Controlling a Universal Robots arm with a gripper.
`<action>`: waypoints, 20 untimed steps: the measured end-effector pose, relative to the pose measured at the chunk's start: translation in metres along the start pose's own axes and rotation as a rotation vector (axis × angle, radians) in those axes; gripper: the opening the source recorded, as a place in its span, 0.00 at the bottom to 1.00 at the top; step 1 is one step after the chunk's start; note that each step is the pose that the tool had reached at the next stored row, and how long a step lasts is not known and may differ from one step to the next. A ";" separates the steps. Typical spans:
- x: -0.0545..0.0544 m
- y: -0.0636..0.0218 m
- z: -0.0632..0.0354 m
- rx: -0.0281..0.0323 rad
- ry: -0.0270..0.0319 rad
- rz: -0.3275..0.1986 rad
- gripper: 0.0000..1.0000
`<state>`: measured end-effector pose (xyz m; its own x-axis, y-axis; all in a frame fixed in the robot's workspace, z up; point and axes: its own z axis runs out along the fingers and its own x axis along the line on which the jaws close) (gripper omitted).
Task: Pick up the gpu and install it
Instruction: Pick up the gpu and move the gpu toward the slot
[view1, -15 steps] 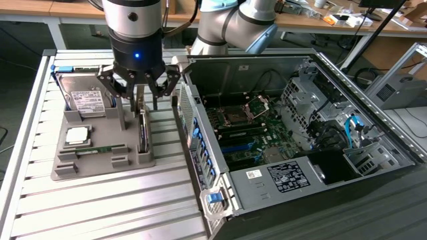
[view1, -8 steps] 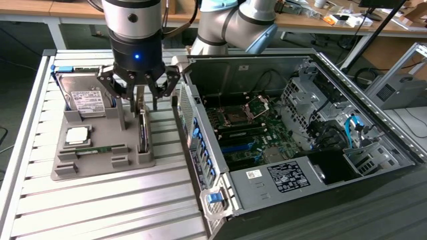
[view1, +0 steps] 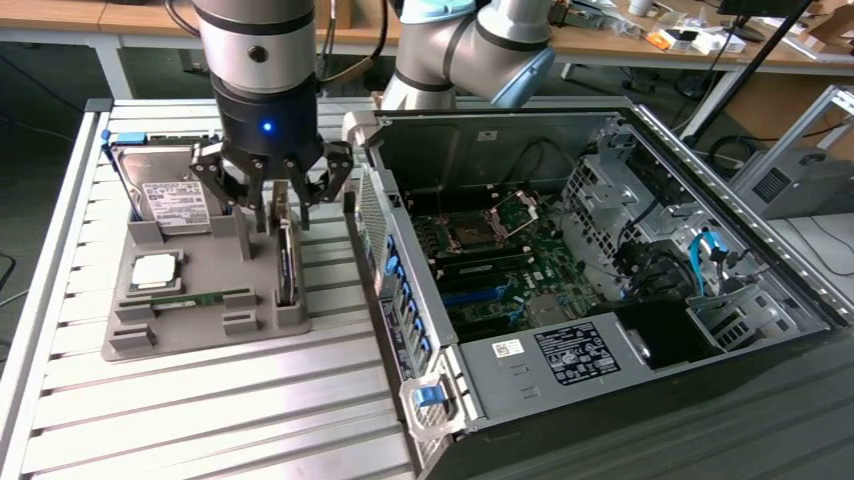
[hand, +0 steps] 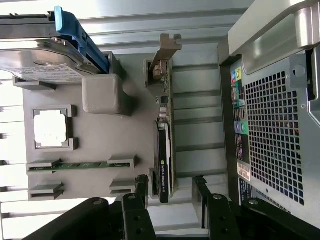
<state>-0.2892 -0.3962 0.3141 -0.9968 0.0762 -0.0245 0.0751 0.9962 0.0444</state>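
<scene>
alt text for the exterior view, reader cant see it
A robot arm's open gripper straddles the top of the gpu, which stands on edge in a grey tray on a slatted table. An open computer case lies on the exterior view's right.

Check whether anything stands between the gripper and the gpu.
Nothing visible does. The gripper hangs directly over the gpu, which stands on edge in the gray holder tray; its open fingers flank the card's end with bare gaps. The hard drive sits off to one side.
</scene>
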 end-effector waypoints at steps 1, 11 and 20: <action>0.000 0.0000 0.0007 0.0000 0.0001 0.000 0.48; 0.000 -0.0003 0.0063 0.0000 0.0000 0.000 0.48; 0.000 -0.0004 0.0093 0.0000 0.0000 0.000 0.48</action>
<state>-0.2892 -0.3962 0.3047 -0.9968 0.0762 -0.0245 0.0751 0.9962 0.0444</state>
